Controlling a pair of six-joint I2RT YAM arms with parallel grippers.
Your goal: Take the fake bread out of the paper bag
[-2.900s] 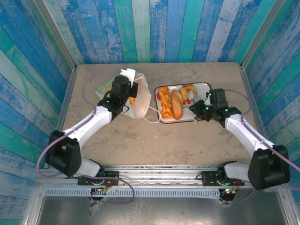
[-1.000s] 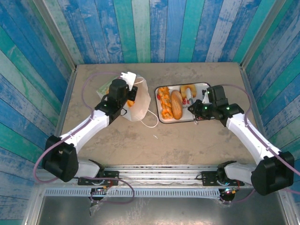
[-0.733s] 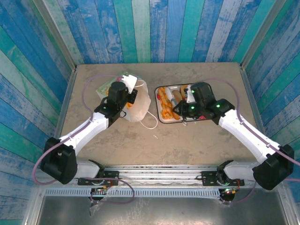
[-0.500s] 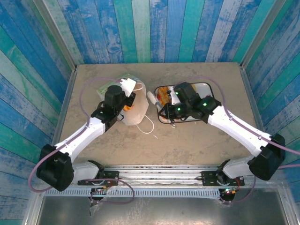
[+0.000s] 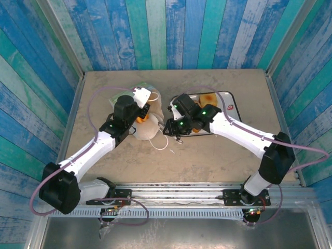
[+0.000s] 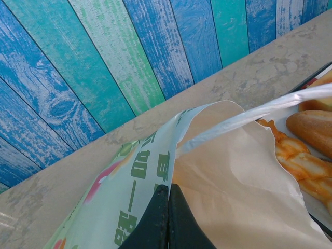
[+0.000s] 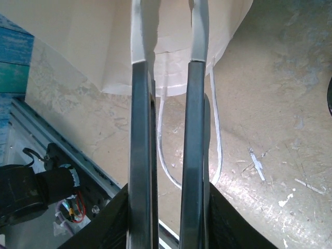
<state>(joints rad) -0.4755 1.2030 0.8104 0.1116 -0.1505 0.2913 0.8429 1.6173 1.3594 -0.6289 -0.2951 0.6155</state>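
The white paper bag [image 5: 150,127] stands left of centre, its rim pinched by my left gripper [image 5: 137,110]. In the left wrist view that gripper [image 6: 168,193] is shut on the bag's edge [image 6: 155,155], between the green-printed outside and the beige inside [image 6: 238,176]. An orange piece of fake bread [image 5: 141,120] shows at the bag's mouth. My right gripper [image 5: 168,126] hovers at the bag's right side. Its fingers [image 7: 168,15] stand slightly open over the bag [image 7: 104,41] with nothing between them. More fake bread [image 6: 314,129] lies on the tray [image 5: 234,115].
The bag's loop handle [image 7: 215,129] trails on the bare table [image 7: 280,104] under my right gripper. The tray sits right of the bag, partly covered by the right arm. Blue plank walls close in the far side and both sides.
My right arm has swung left from the tray to the bag's right side, and its jaws are as far open as before. The left gripper keeps its hold on the bag's rim.
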